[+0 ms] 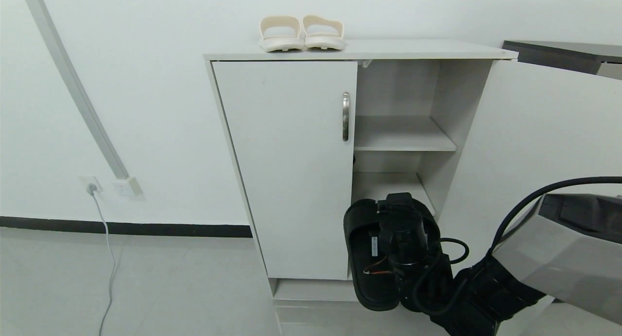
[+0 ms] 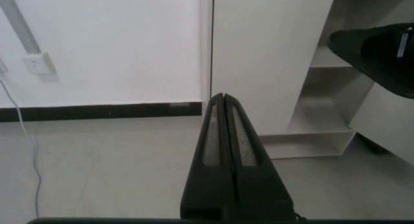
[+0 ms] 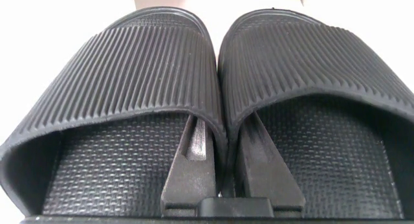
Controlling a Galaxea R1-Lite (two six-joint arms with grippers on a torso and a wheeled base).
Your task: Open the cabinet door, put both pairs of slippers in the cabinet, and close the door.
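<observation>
White wall [image 1: 146, 108], cabinet [image 1: 369, 49] open: holding black slippers [image 1: 362, 258] by straps in right fingers [image 3: 194, 166], in front of lower shelf [image 1: 384, 185]. Empty left fingers [image 2: 217, 140] pressed together. Could clip closed left door [image 1: 286, 171] or, pinch possibly shallow, drop one.

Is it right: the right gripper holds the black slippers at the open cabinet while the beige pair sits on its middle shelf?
No: the beige pair sits atop the cabinet, per the head view; the right gripper does hold the black slippers.
</observation>
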